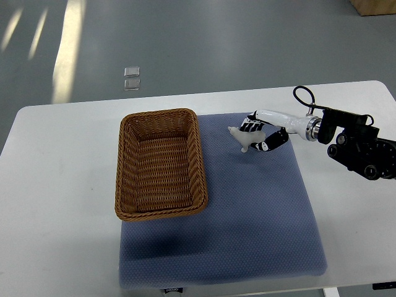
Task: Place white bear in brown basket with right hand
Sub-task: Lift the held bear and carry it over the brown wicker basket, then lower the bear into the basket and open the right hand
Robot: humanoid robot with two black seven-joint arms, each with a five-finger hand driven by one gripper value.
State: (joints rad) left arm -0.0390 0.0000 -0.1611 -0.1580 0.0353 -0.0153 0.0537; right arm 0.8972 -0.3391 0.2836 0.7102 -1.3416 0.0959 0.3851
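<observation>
I see my right robot hand (263, 133) at about 2 o'clock on the bench (55, 185), fingers curled around the bear (243, 137) — it sits over the blue mat (260, 210), just right of the basket (159, 163). The basket lies at 10 o'clock on the mat — nothing inside it.

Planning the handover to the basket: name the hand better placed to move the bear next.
Right. The right hand is closed around the small white toy bear, just right of the brown woven wicker basket; no left arm is visible.
</observation>
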